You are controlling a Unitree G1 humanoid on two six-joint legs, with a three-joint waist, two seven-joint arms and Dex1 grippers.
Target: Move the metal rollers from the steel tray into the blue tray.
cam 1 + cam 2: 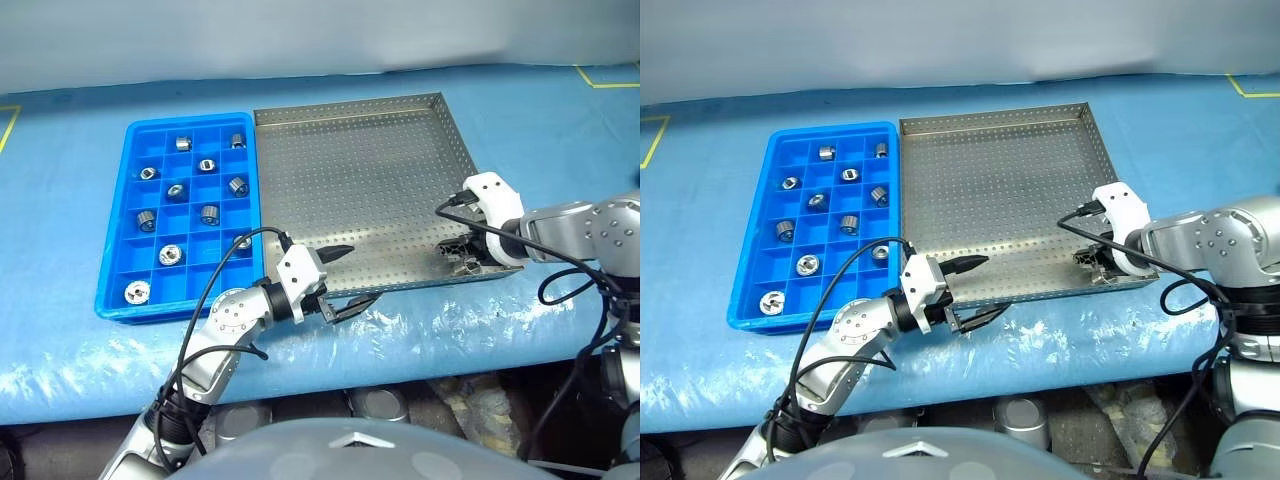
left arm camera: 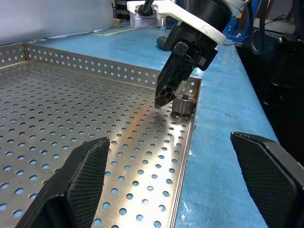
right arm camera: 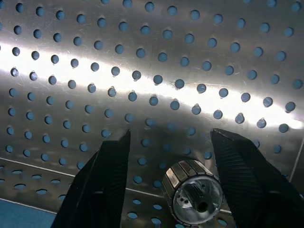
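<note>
A single shiny, hollow-centred metal roller [image 3: 192, 194] lies on the perforated floor of the large square steel tray [image 1: 370, 170], tucked into its near right corner against the low rim, while eleven others already sit in separate compartments of the bright blue plastic grid tray [image 1: 125, 205] touching the steel tray's left side. The right gripper [image 3: 171, 183] points steeply down over that last roller, its two black fingers parted to either side of it with visible gaps, gripping nothing. The left gripper [image 1: 338, 283] hovers level at the steel tray's near edge, fingers spread wide and empty. The risk from here lies in the corner: the rim may block the outer finger [image 3: 251, 178] from settling beside the roller, and an off-centre squeeze on the ribbed, round piece could squirt it sideways across the slick metal floor.
</note>
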